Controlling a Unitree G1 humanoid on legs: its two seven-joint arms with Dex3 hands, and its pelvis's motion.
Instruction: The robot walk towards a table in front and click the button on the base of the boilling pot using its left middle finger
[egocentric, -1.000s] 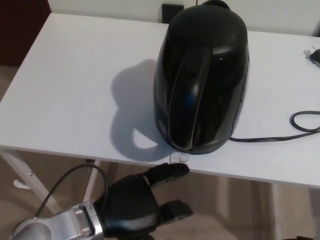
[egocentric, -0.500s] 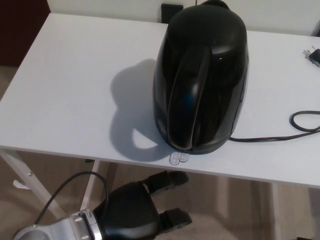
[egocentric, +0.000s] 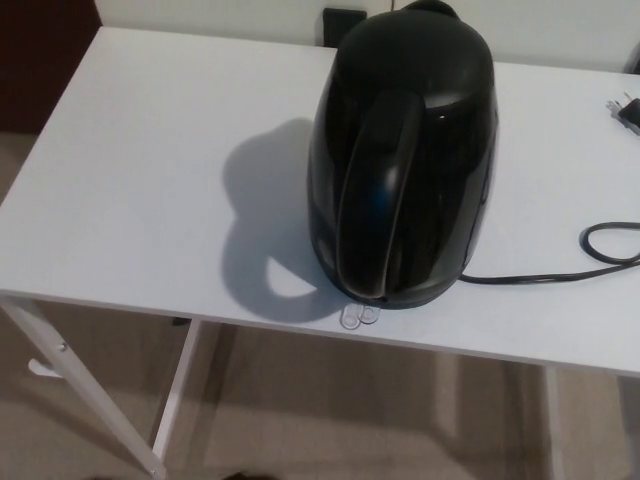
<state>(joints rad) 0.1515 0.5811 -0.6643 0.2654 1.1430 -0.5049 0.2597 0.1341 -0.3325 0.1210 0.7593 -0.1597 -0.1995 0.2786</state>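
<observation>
- The left hand, which a second ago reached up from below the near edge of the table with a finger close to the clear switch, has dropped out of the head view altogether; half a second ago it was already lower and further from the edge.
- With neither hand showing, I cannot tell whether either is open or closed.
- The black kettle stands upright on the white table, right of the middle and close to the near edge, in the same place as in both earlier frames.
- Its handle faces the camera and runs down to the base.
- The small clear button sticks out from the foot of the kettle under the handle, lying on the table just inside the near edge; it looks unchanged.
- A black power cord leaves the base on the right side and loops toward the right edge of the table.
- A plug lies at the right edge, near the far corner.
- A dark outlet plate shows behind the far edge, partly hidden by the kettle.
- The kettle's shadow falls to its left on the table.
- White table legs and a beige floor show below the near edge, where the hand was before.
</observation>
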